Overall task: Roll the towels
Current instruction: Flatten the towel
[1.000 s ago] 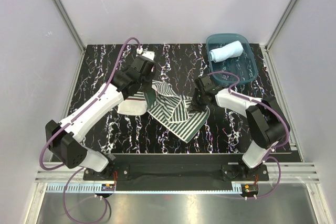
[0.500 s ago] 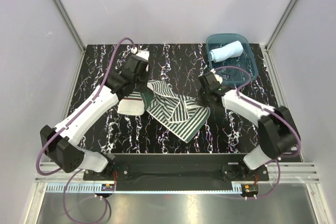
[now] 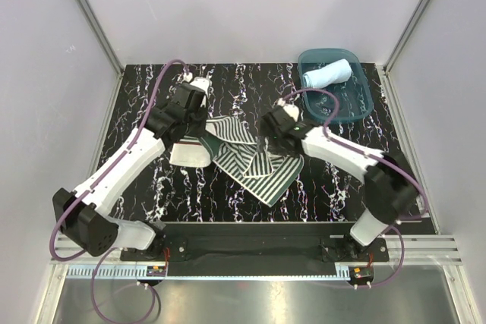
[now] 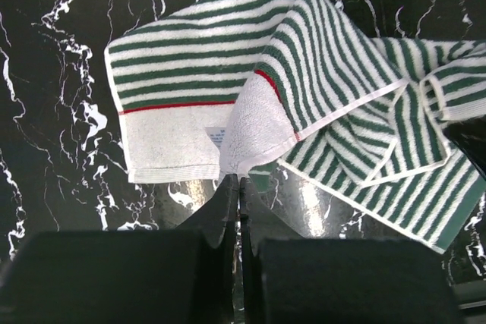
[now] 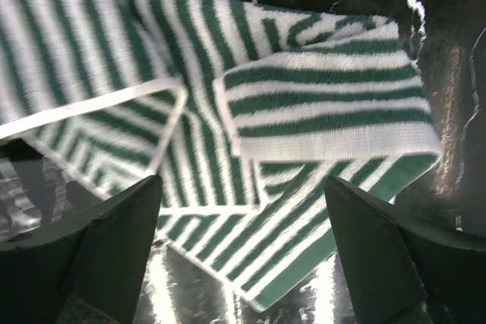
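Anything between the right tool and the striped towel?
Nothing visible does. The right tool hangs open just above the green-and-white striped cloth towel; only its folds show below the open jaws. The left tool is shut on that towel's edge.

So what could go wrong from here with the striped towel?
The left hand pinches only a thin edge of the striped towel, so that could slip out on a pull. The cloth lies bunched, one corner folded over under the open right hand, so rolling it as is would likely give a lopsided roll.
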Robot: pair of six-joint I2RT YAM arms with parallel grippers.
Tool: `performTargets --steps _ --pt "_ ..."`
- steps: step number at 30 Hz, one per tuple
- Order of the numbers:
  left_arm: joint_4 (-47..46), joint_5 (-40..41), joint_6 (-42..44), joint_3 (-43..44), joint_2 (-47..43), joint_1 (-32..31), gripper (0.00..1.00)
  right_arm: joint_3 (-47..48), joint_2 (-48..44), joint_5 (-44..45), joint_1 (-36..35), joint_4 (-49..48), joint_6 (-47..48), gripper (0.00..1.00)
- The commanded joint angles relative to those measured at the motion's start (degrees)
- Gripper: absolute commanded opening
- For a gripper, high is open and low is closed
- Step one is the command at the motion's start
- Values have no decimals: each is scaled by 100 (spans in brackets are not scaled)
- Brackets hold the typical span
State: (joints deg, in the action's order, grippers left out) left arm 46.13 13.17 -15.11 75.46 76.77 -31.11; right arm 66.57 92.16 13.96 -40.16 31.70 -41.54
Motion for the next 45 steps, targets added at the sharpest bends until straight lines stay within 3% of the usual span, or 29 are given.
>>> performTargets --steps 1,13,19,29,33,37,45 --pt "-262 -200 219 -189 -303 149 0 820 565 704 -132 687 743 94" --pt "-552 -464 193 -734 -743 562 0 2097 1787 1294 -484 1742 1517 76" --pt "-561 -526 193 -752 -760 615 0 2168 2095 1399 -624 1822 1596 68" --pt "-552 -543 184 -770 -787 642 0 2308 2438 1952 -624 1962 1737 45" --pt "-552 -561 193 -770 -778 642 0 2370 2535 2146 -624 2006 1763 29" --pt "-535 -544 193 -770 -769 642 0 2335 2518 2322 -624 1936 1763 1" --pt "-517 -552 202 -743 -760 650 0 2264 2105 2735 -624 1673 1956 0"
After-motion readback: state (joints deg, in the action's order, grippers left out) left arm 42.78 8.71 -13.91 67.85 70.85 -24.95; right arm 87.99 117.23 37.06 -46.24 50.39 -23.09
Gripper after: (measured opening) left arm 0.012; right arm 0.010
